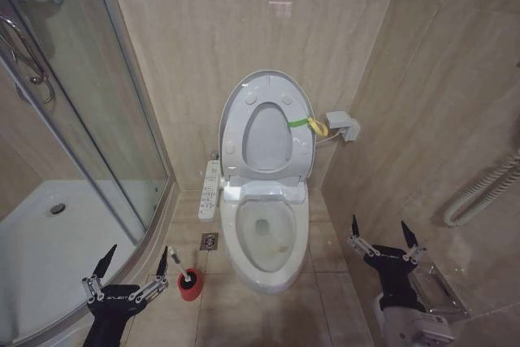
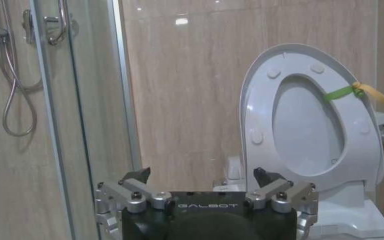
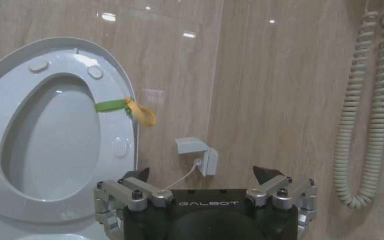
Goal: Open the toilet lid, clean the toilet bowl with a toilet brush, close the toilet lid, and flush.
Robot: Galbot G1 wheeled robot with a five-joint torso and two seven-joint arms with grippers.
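Beige-tiled bathroom with a glass shower enclosure point(image 1: 73, 119) on the left. The toilet lid point(image 1: 268, 123) stood raised against the rear wall, a yellow-green strap point(image 1: 307, 124) at its edge, above the exposed toilet bowl point(image 1: 264, 241). The toilet brush point(image 1: 180, 270) sat in its red holder point(image 1: 190, 285) on the floor left of the bowl. Left gripper point(image 1: 136, 262) near the brush and right gripper point(image 1: 384, 233) right of the bowl were both spread wide and empty.

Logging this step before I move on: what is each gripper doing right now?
Left gripper: open, empty, beside the toilet brush.
Right gripper: open, empty, right of the toilet bowl.
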